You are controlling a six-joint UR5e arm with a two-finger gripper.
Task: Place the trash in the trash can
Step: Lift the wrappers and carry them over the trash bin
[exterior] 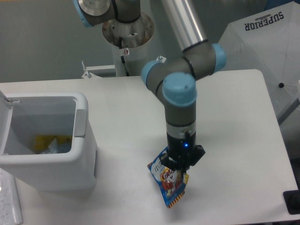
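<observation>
So in the lower middle of the frame we've got the black two-finger pincer (179, 167) clamped on the blue snack packet with the cartoon animal (169, 182). The packet hangs tilted from the pincer's tip, its top edge pinched and its lower corner pointing down toward the bottom of the frame. We can't really tell whether that bottom corner touches the white worktop (234, 140) or sits just above it; there's a faint shadow right under it.

The grey arm with light blue joint caps (178, 89) comes down from the top centre of the picture, bends at an elbow around the upper middle, and the last segment points straight down at the packet. A tiny blue light shows on the wrist just above the pincer.

Over on the left side of the frame sits the boxy white plastic trash can with rounded corners (82, 161), with its grey side latch (80, 123) facing the arm. Its hinged white lid (3, 101) is flipped open at the far left edge. Inside we can see something yellow and blue lying at the bottom (47, 142), looks like a small wrapper, but it's too crumpled to read. The packet and the can are well apart, with bare worktop between them.

Upper right corner has a white umbrella-like cover printed SUPERIOR (262, 42).
</observation>
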